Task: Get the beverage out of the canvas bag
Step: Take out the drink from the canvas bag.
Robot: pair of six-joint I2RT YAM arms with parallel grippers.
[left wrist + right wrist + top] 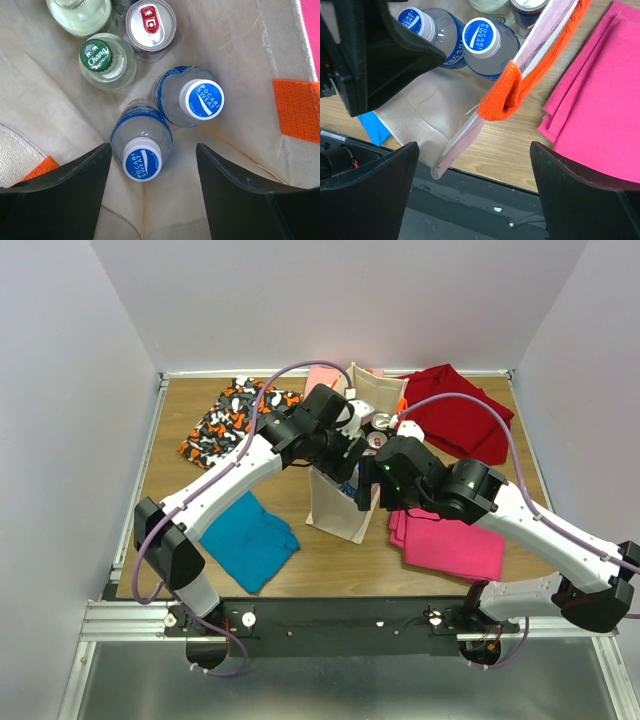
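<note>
reaches from 7 o'clock to table centre with the left arm, elbow bent, and points the left gripper (153,150) down at a slant into the canvas bag (335,512), jaws spread either side of a blue-capped bottle (142,160), not touching it. leans in from 4 o'clock with the right arm and hangs the right gripper (474,150) wide open over the bag's rim and orange handle (502,97).

stands the bag upright mid wooden table (330,565), a second blue-capped bottle (201,99), a green-capped bottle (97,56) and a can (150,24) inside. spreads a blue cloth (250,540) at 8 o'clock of the bag, pink cloth (450,540) at 4, red cloth (460,415) at 2, patterned cloth (230,420) at 10. shuts it all in with pale walls (60,390).
</note>
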